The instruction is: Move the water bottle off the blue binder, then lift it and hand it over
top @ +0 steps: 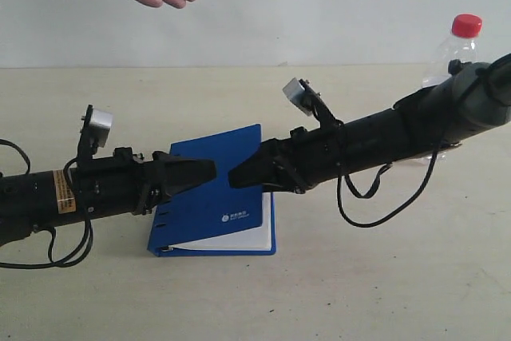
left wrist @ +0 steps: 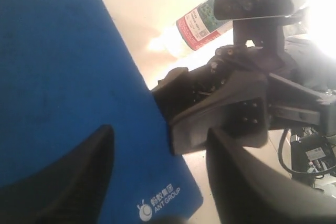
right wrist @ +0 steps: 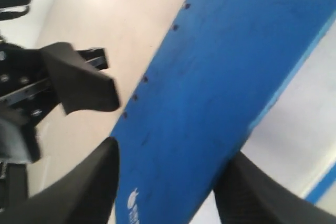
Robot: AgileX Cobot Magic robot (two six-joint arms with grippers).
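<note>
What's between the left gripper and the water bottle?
Right gripper and its arm, above the blue binder, sit between left gripper and water bottle; exterior view.

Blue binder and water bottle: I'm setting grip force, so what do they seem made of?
Blue binder: matte cover, likely plastic or coated board, no glare; white paper pages at its edge. Water bottle: clear, probably thin plastic, background shows through it; opaque red plastic cap.
</note>
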